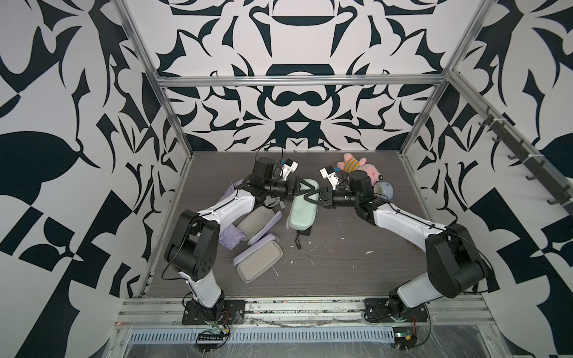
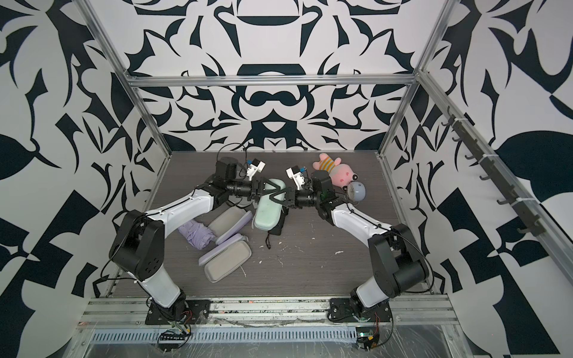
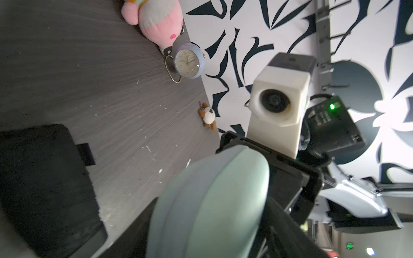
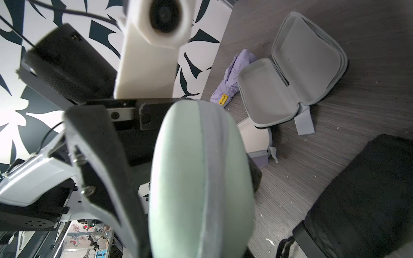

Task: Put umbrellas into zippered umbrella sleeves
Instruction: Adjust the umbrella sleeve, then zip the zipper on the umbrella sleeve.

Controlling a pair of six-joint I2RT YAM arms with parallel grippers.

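Observation:
A closed mint green sleeve [image 1: 300, 212] is lifted at its far end in mid-table, its near end resting over a black umbrella [image 1: 305, 232] with a wrist cord. My left gripper [image 1: 305, 187] is closing across the sleeve from the left, and my right gripper [image 1: 311, 198] is shut on it from the right. The sleeve [image 3: 207, 201] fills the gap between the fingers in both wrist views [image 4: 199, 178]. Two lilac sleeves lie open with their grey lining up [image 1: 259, 223] [image 1: 259, 262]. One lilac umbrella [image 1: 231, 237] lies beside them, another [image 1: 231, 191] behind my left arm.
A pink plush toy [image 1: 361, 169] and a round pale-blue clock [image 1: 384, 190] sit at the back right behind my right arm. A small brown-and-white plush [image 3: 209, 116] lies by the right wall. White scraps dot the dark table [image 1: 341, 272].

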